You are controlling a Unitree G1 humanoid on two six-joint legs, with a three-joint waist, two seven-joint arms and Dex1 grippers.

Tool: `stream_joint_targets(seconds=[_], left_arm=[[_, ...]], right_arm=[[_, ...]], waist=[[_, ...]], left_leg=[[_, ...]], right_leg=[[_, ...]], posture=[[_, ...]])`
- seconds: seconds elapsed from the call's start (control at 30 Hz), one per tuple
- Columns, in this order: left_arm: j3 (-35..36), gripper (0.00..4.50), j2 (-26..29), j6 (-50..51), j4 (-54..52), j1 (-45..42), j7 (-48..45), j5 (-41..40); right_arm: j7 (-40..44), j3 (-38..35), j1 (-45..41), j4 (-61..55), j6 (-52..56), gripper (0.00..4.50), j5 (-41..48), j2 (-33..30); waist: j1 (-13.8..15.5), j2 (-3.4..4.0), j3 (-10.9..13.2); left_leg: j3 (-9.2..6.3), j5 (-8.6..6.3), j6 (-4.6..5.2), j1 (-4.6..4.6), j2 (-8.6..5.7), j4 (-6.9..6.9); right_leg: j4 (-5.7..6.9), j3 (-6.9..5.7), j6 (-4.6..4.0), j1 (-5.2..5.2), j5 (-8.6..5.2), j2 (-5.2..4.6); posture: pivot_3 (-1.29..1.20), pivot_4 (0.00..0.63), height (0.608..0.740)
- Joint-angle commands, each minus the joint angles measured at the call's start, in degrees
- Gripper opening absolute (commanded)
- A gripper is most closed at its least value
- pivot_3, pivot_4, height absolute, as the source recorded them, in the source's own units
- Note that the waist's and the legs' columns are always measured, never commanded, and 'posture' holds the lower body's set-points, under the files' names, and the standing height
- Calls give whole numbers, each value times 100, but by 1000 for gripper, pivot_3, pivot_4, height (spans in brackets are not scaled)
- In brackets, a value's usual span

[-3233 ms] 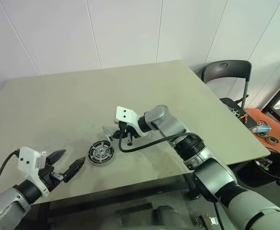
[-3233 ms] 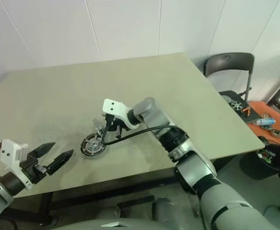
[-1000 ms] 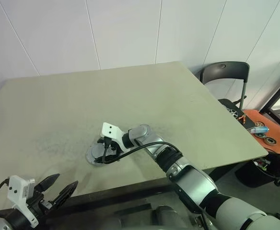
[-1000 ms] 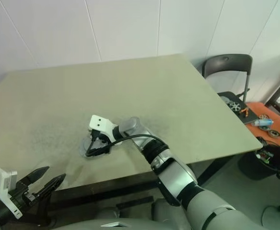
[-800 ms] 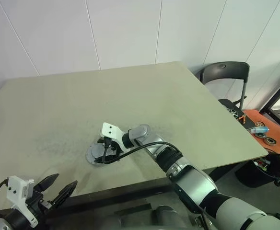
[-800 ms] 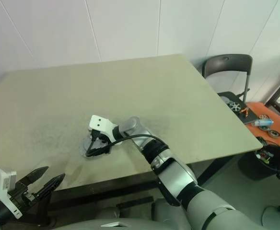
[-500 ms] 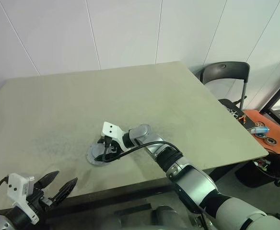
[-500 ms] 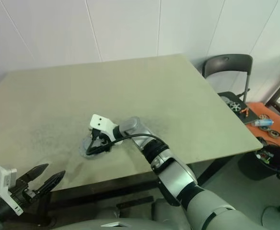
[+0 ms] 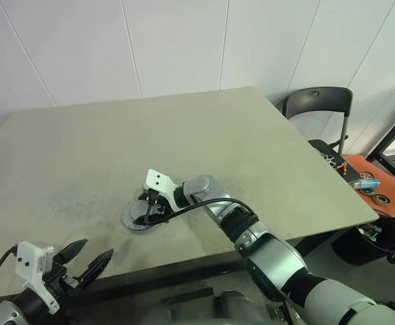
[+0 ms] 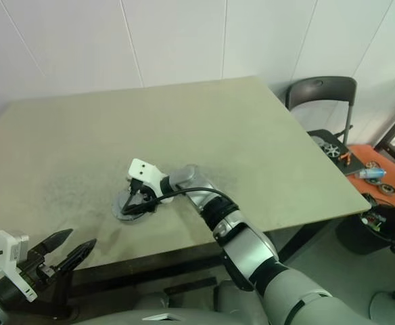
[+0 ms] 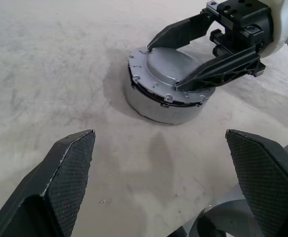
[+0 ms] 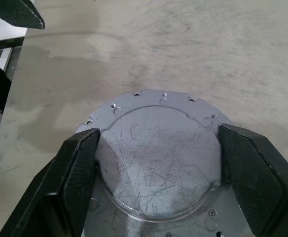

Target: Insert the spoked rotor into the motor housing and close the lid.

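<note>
The lid (image 11: 169, 69) lies shut, flat over the motor housing (image 11: 156, 103) on the counter (image 9: 251, 135), so we judge the spoked rotor sealed inside and the task almost finished; only letting go remains. Our right hand (image 11: 203, 52) reaches across from the right, tilted down, fingers (image 12: 70, 177) spread over the lid's raised centre, seemingly touching, lifting nothing. Our left hand (image 9: 82, 261) hovers wide open and empty near the counter's front edge.
</note>
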Motion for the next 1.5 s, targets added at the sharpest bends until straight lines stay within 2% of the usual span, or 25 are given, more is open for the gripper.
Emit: stream_joint_targets(seconds=[0.03,0.4,0.67,1.33,1.5], left_arm=[[-7,4500,33,-90,-64,-25,-30,-16],[-42,4500,32,-126,-15,-20,-56,-12],[-161,4500,-26,-378,390,1,-275,230],[-34,4500,-56,-804,719,32,-567,249],[-41,4500,-20,-651,532,-26,-408,193]], right_arm=[[-99,-96,-189,-15,-101,3483,30,240],[-122,77,-129,69,-78,3483,-117,213],[-194,150,-129,148,-63,3483,-181,217],[186,145,-34,-34,45,3483,-46,173],[-154,137,-108,175,61,3483,-199,198]], waist=[[1,0,0],[3,0,0],[1,0,-1],[-6,-1,-2],[-5,-1,-2]], left_leg=[[0,0,0,0,0,0],[0,0,0,2,0,4],[0,0,0,6,0,4],[1,0,0,6,2,4],[1,0,0,7,3,4]], right_leg=[[0,0,0,0,0,0],[5,0,-1,2,0,0],[11,0,-1,2,0,1],[13,0,-1,1,0,2],[15,0,-1,1,0,2]], posture=[[0,0,740],[0,0,740],[0,0,740],[0,0,740],[0,0,740]])
